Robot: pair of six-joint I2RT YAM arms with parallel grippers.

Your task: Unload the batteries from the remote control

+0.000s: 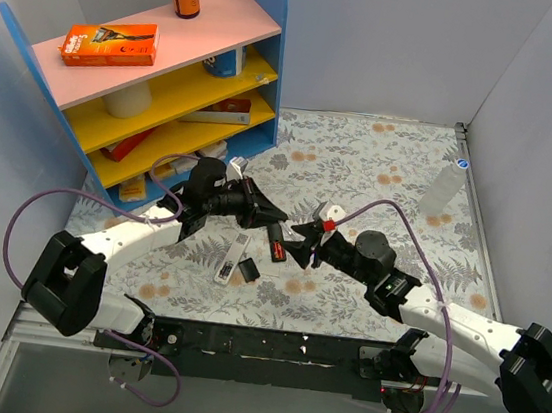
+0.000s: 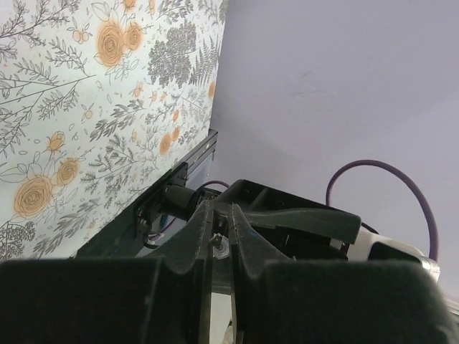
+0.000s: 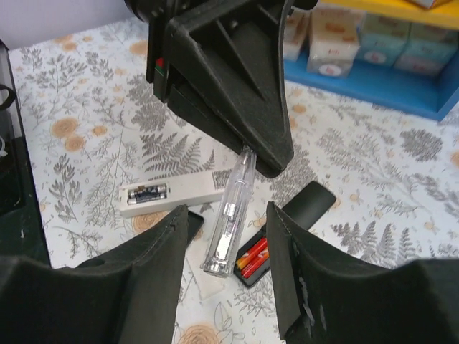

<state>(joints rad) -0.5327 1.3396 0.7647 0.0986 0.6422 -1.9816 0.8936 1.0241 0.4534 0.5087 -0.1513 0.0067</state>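
Black remote (image 1: pixel 275 244) flat on the flowered table (image 1: pixel 381 169), back open. In the bay at its near end, reddish batteries (image 3: pixel 252 254) with yellow tips, lying side by side.

Just left of the black remote in the top view, a white remote (image 1: pixel 232 259), back open too, with dark batteries (image 3: pixel 143 192) seated in its bay. Between the white remote and the black remote's near end, a small square black cover (image 1: pixel 249 270).

Over the black remote's far end, the left gripper (image 1: pixel 271 213), jaws narrow, pinching a clear slim tool (image 3: pixel 231 208). Tool slanting downward, free end well up in the air between the right gripper's open fingers, clear of the black remote.

Just right of the black remote in the top view, the right gripper (image 1: pixel 298 245), fingers (image 3: pixel 165 272) spread wide, holding nothing. Seen between them from the right wrist: the tool and the black remote's battery end.

Well beyond the black remote, toward the far left corner, a blue shelf unit (image 1: pixel 263 24).
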